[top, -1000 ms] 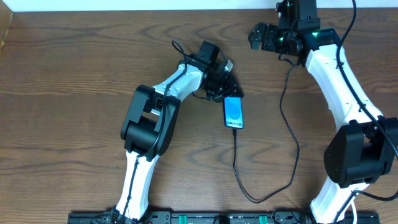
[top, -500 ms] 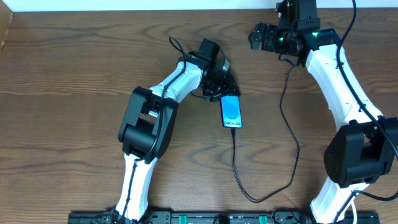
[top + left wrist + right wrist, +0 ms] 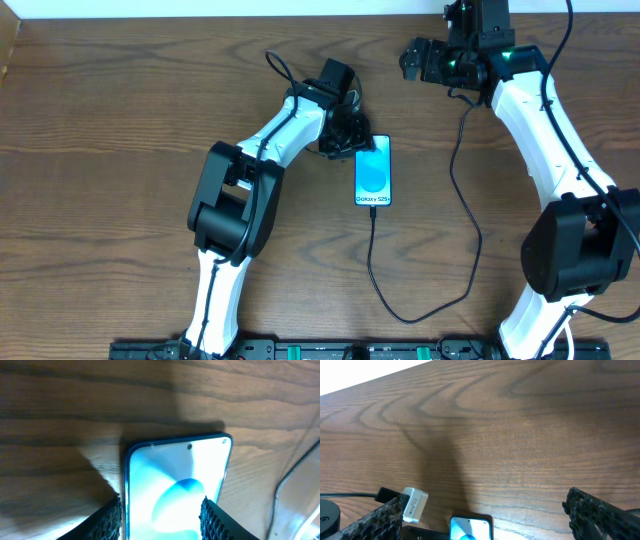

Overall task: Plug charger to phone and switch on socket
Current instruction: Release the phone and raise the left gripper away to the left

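The phone (image 3: 373, 171) lies flat at mid-table with its blue screen lit and its text end toward the front. The charger cable (image 3: 369, 250) runs from the phone's bottom edge, loops forward and right, then climbs toward the right arm. My left gripper (image 3: 352, 134) hangs over the phone's top left corner. In the left wrist view its jaws (image 3: 160, 521) stand apart with the phone (image 3: 175, 485) showing between them. My right gripper (image 3: 416, 60) is open at the back, well clear of the phone (image 3: 470, 528). The socket shows in no view.
In the right wrist view a small white connector with a black lead, part of the left gripper, shows left of the phone. The table's back edge (image 3: 230, 14) runs close behind the right gripper. Both arm bases stand along the front edge.
The phone has swung from tilted to straight and slid a little to the left, its cable following. The left gripper has shifted slightly back and left and its jaws have widened. The right arm is still.
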Action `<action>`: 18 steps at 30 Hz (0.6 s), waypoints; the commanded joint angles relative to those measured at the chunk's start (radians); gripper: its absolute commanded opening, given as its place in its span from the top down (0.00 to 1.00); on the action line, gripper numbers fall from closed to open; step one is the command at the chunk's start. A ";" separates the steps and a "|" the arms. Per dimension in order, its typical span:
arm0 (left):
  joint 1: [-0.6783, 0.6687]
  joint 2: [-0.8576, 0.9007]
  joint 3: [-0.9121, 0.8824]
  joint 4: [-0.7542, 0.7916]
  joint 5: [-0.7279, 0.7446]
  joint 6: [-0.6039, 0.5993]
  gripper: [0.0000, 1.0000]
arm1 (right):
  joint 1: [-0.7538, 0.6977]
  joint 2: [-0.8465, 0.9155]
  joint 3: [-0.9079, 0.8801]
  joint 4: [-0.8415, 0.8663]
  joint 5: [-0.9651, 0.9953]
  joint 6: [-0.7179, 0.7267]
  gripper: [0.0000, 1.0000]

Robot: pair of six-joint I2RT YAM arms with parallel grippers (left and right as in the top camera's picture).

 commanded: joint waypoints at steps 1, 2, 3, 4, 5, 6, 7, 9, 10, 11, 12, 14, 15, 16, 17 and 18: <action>0.008 0.060 -0.038 -0.037 -0.182 -0.002 0.48 | 0.001 -0.029 0.002 -0.004 0.012 -0.019 0.01; 0.008 0.060 -0.038 -0.038 -0.182 -0.001 0.48 | 0.001 -0.029 0.002 -0.005 0.012 -0.019 0.01; 0.008 0.060 -0.038 -0.039 -0.183 -0.001 0.48 | 0.001 -0.029 0.002 -0.005 0.012 -0.019 0.01; 0.008 0.060 -0.038 -0.040 -0.187 -0.001 0.48 | 0.001 -0.029 0.002 -0.006 0.012 -0.019 0.01; 0.009 0.060 -0.038 -0.040 -0.192 0.004 0.48 | 0.001 -0.029 0.002 -0.008 0.012 -0.019 0.01; 0.010 0.060 -0.038 -0.040 -0.197 0.010 0.48 | 0.001 -0.029 0.002 -0.009 0.012 -0.019 0.01; 0.014 0.060 -0.038 -0.044 -0.211 0.011 0.42 | 0.001 -0.029 0.002 -0.010 0.012 -0.019 0.01; 0.024 0.060 -0.033 -0.062 -0.233 0.027 0.26 | 0.001 -0.029 0.002 -0.015 0.012 -0.019 0.01; 0.031 0.060 -0.029 -0.076 -0.238 0.039 0.25 | 0.001 -0.029 0.002 -0.016 0.012 -0.019 0.01; 0.045 0.058 -0.018 -0.109 -0.246 0.065 0.24 | 0.001 -0.029 0.002 -0.020 0.015 -0.019 0.01; 0.057 0.058 -0.007 -0.138 -0.257 0.079 0.25 | 0.001 -0.029 0.002 -0.021 0.021 -0.019 0.01; 0.087 0.043 0.014 -0.212 -0.313 0.082 0.25 | 0.001 -0.029 0.002 -0.027 0.048 -0.019 0.01; 0.101 0.032 0.019 -0.242 -0.344 0.082 0.24 | 0.001 -0.029 0.002 -0.028 0.061 -0.019 0.01; 0.117 0.013 0.020 -0.266 -0.371 0.087 0.25 | 0.001 -0.029 0.002 -0.031 0.069 -0.019 0.01; 0.130 -0.006 0.020 -0.283 -0.390 0.101 0.24 | 0.001 -0.029 0.002 -0.031 0.071 -0.019 0.01; 0.145 -0.031 0.020 -0.300 -0.405 0.119 0.24 | 0.001 -0.029 0.002 -0.031 0.071 -0.019 0.01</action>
